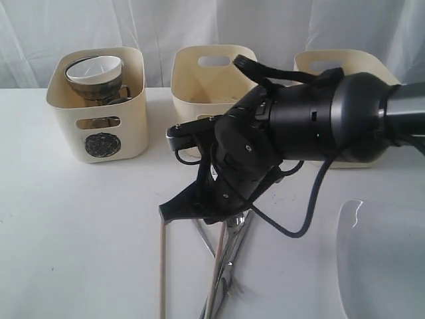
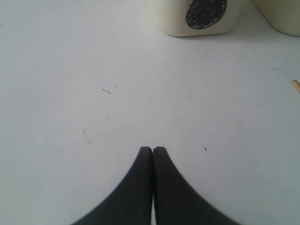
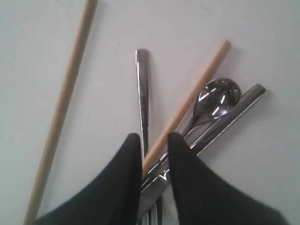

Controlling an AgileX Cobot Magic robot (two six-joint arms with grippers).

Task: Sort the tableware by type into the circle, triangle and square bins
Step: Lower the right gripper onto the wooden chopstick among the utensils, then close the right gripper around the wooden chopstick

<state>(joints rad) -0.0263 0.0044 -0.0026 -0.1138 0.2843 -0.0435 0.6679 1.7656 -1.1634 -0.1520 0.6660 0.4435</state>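
My right gripper point(image 3: 154, 140) hangs low over a pile of cutlery on the table, jaws a little apart, so it is open. Between the fingers lie a wooden chopstick point(image 3: 187, 103) and steel handles. In the pile are a spoon point(image 3: 218, 96), a thin steel handle point(image 3: 142, 89) and a flat steel handle point(image 3: 236, 112). A second chopstick point(image 3: 63, 103) lies apart from the pile. In the exterior view the right gripper point(image 1: 199, 209) reaches across the middle above the cutlery point(image 1: 226, 262). The circle bin point(image 1: 96, 113) holds a white bowl point(image 1: 93, 66) on dark pieces. My left gripper point(image 2: 153, 150) is shut over bare table.
Two more cream bins point(image 1: 212, 73) point(image 1: 342, 63) stand behind the right arm, their marks hidden. A large clear tub point(image 1: 382, 259) lies at the front right. The circle bin point(image 2: 197, 16) is just ahead of the left gripper, and a chopstick tip point(image 2: 296, 85) shows at the edge.
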